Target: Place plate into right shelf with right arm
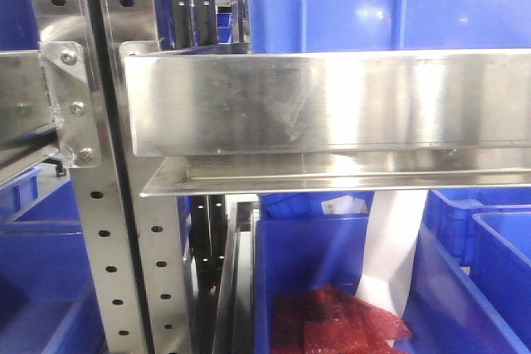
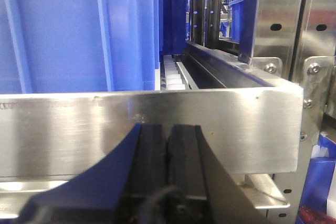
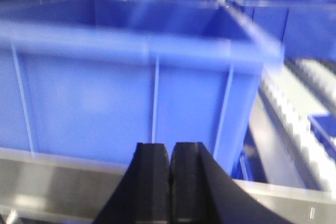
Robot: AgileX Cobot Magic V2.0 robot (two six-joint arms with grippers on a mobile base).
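Observation:
The plate is out of view in every view. The right shelf [image 1: 332, 105] fills the front view as a brushed steel ledge with perforated uprights [image 1: 104, 230]. My left gripper [image 2: 168, 129] is shut and empty, close in front of a steel shelf ledge [image 2: 79, 129]. My right gripper [image 3: 170, 148] is shut and empty, facing a large blue bin [image 3: 131, 77] that stands on a steel ledge [image 3: 52, 182]. The right wrist view is blurred.
Blue bins stand above the ledge [image 1: 398, 2] and below it [image 1: 332, 288]; the lower one holds red bubble wrap [image 1: 332, 321] and a white sheet [image 1: 390, 254]. A roller track [image 3: 294, 119] runs to the right of the big bin. Another blue bin [image 2: 79, 30] stands behind the left ledge.

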